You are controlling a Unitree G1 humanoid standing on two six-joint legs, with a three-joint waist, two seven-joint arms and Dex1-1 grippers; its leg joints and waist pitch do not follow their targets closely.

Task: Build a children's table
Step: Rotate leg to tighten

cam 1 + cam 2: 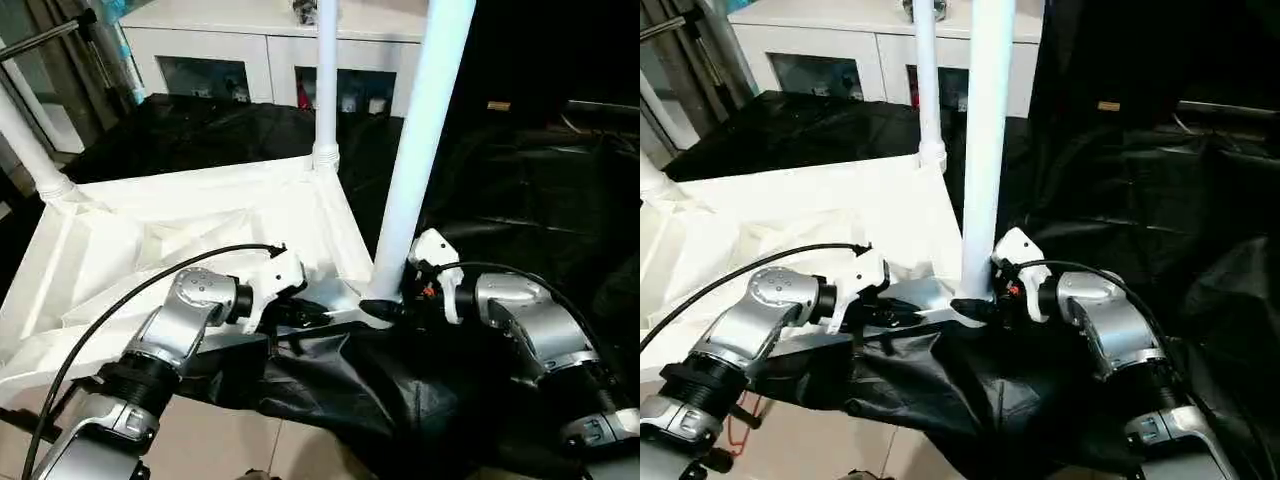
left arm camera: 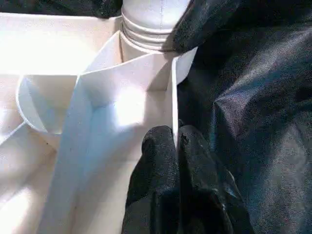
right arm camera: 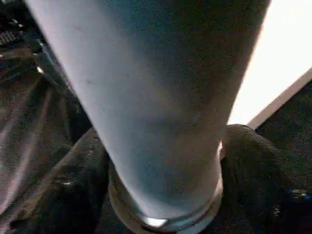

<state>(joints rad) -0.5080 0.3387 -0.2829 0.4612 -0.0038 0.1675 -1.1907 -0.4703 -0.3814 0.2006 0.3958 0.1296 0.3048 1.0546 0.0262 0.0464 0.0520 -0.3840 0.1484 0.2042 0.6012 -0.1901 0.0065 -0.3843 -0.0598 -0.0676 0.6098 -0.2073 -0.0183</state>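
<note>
The white tabletop (image 1: 150,230) lies upside down on the black-draped work table, ribbed underside up. Three white legs stand in its corner sockets: one far left (image 1: 25,140), one at the back (image 1: 326,80), one at the near right corner (image 1: 420,130). My left gripper (image 1: 315,312) is shut on the tabletop's thin side wall close to that near corner; the left wrist view has both fingers (image 2: 156,161) pinching the wall. My right gripper (image 1: 385,308) holds the near leg at its base, a black finger (image 3: 253,165) on each side of the tube (image 3: 156,97).
Black cloth (image 1: 520,200) covers the work table and hangs crumpled over its front edge below the grippers. A white cabinet (image 1: 270,40) stands behind. A black cable (image 1: 150,285) arcs over my left forearm. Tiled floor (image 1: 230,450) lies below the front edge.
</note>
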